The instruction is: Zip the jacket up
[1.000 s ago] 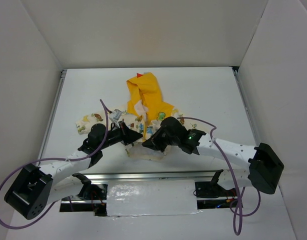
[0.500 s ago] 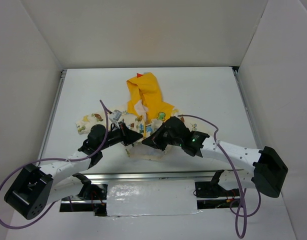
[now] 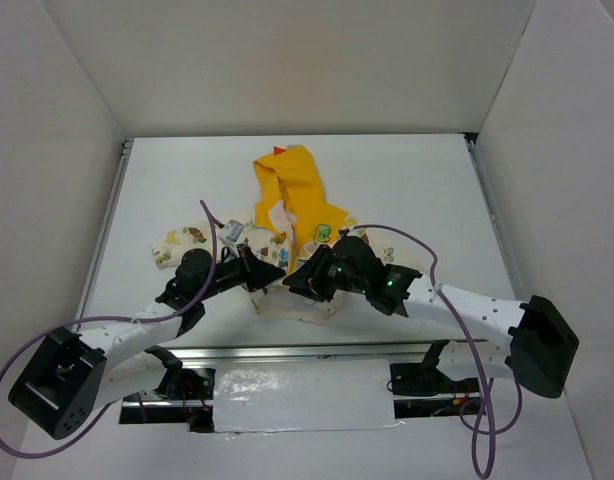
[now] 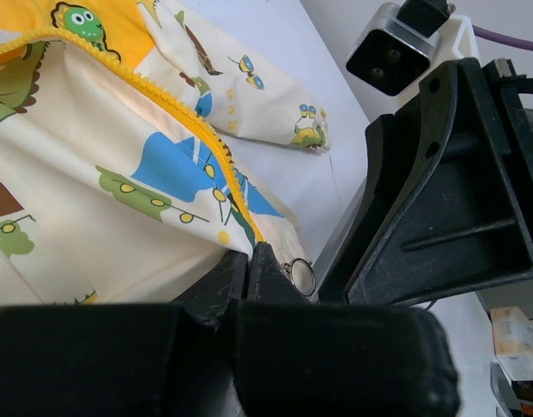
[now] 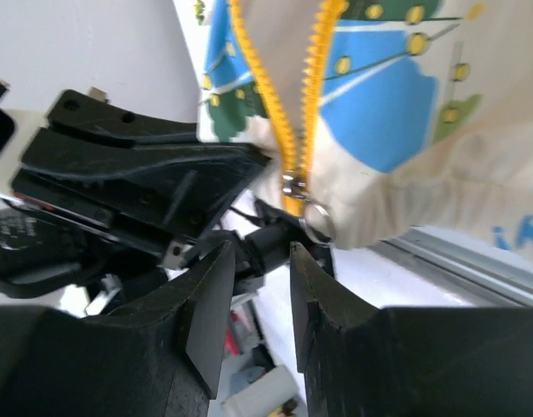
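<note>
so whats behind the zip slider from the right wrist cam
The black left gripper, shut on the jacket hem right behind the slider and ring pull. The fabric covers its fingertips there.

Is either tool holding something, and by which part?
The left tool pinches the jacket at the bottom hem where the zip ends. The right tool holds nothing.

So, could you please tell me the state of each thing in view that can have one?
Cream cartoon-print fabric jacket with yellow hood: spread on the white table, front unfastened.
Yellow zip: undone above the silver slider, which sits at its bottom end.
Left tool: shut on the jacket's hem by the zip's foot.
Right tool: open, holding nothing, ring pull just beyond its tips.
</note>
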{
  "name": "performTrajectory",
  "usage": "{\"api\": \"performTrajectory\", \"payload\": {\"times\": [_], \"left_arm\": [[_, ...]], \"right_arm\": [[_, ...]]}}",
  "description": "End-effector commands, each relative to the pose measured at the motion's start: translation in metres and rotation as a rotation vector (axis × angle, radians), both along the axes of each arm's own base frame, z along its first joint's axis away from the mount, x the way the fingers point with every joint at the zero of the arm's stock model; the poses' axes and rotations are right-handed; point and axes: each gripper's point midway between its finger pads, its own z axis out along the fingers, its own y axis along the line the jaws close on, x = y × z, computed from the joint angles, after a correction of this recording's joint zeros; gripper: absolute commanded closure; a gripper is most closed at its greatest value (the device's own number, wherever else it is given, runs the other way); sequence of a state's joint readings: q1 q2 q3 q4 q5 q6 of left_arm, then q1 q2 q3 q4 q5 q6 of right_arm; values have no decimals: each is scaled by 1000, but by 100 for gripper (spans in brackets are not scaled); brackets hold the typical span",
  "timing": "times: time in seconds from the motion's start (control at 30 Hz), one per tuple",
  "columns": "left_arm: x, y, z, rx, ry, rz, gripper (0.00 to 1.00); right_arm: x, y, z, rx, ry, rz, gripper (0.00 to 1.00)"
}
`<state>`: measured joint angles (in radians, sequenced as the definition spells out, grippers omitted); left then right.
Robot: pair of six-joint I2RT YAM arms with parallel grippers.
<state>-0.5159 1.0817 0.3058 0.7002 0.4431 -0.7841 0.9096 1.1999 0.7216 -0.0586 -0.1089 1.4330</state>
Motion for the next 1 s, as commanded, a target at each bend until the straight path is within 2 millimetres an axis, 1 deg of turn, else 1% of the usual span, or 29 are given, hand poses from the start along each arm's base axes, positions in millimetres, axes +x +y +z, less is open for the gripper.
{"api": "performTrajectory", "payload": {"times": [0.0, 0.13, 0.17, 0.23, 0.27, 0.3, 0.33, 0.4, 0.43, 0.53, 0.67, 0.77, 0.97], "left_arm": [[0, -3, 22, -27, -101, -26, 100], [0, -4, 22, -33, -100, -28, 100], [1, -4, 23, -33, -102, -26, 100], [0, -5, 22, -34, -96, -32, 100], [0, -5, 23, -35, -100, -34, 100], [0, -6, 23, -34, -100, -37, 100], [0, -5, 23, -34, -100, -37, 100], [0, -5, 22, -30, -100, -34, 100], [-1, -5, 22, -30, -98, -34, 100], [-1, -4, 20, -28, -96, -31, 100], [-2, -5, 21, -32, -97, -37, 100], [-2, -5, 23, -36, -99, -37, 100], [-2, -5, 25, -34, -105, -39, 100]], "right_arm": [[5, -7, 10, 8, -118, 4, 61], [7, -12, 3, -31, -159, 11, 61], [7, -10, 6, -36, -220, 45, 61], [7, -11, 9, -37, -262, 58, 61], [5, -14, 6, -38, -297, 75, 60], [3, -14, 9, -26, -330, 91, 58], [6, -17, 12, -26, -356, 74, 53], [5, -22, 12, -40, -382, 72, 52], [8, -26, 8, -68, -379, 62, 50], [7, -28, 6, -101, -394, 74, 47], [10, -32, 7, -122, -450, 77, 47], [20, -34, 4, -165, -477, 60, 48], [26, -23, 5, -159, -492, 93, 51]]}}
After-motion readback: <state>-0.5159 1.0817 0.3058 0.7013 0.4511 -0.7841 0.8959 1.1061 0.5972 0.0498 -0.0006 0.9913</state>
